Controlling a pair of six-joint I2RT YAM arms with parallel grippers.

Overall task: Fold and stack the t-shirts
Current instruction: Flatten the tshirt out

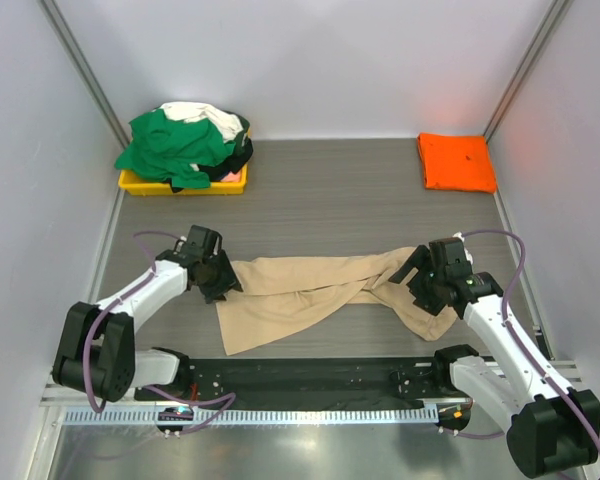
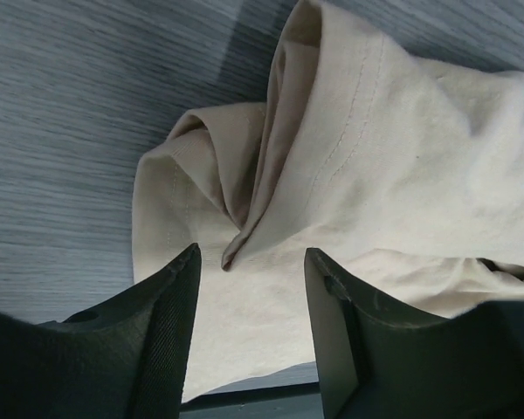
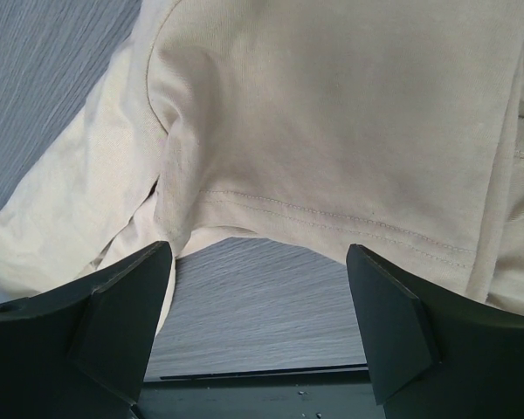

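The tan t-shirt (image 1: 310, 290) lies on the near half of the counter (image 1: 330, 200), pulled out long from left to right and bunched into twisted folds, with one broad flap spreading toward the near edge. The two arms sit at either end of it.

The left fingers (image 1: 220, 280) are at the shirt's left end. In the left wrist view they stand a moderate way apart and clamp nothing. The beige cloth (image 2: 402, 148) lies below them, and a puckered fold sits just past their tips. Grey counter shows to the left of the cloth.

The right fingers (image 1: 417, 275) are at the shirt's right end, where the cloth hangs down toward the near right. In the right wrist view they are spread wide and hold nothing. The stitched hem of the shirt (image 3: 332, 113) runs just beyond their tips, and bare counter shows in the gap between them.

At the far right corner an orange t-shirt (image 1: 457, 160) lies flat, folded into a neat square, well apart from the tan one. At the far left a yellow tray (image 1: 180, 188) holds a loose heap: a green shirt (image 1: 170, 145) on top and spilling over the left side, a white shirt (image 1: 205, 112) behind it, and some black cloth (image 1: 238, 158) showing at the right edge.
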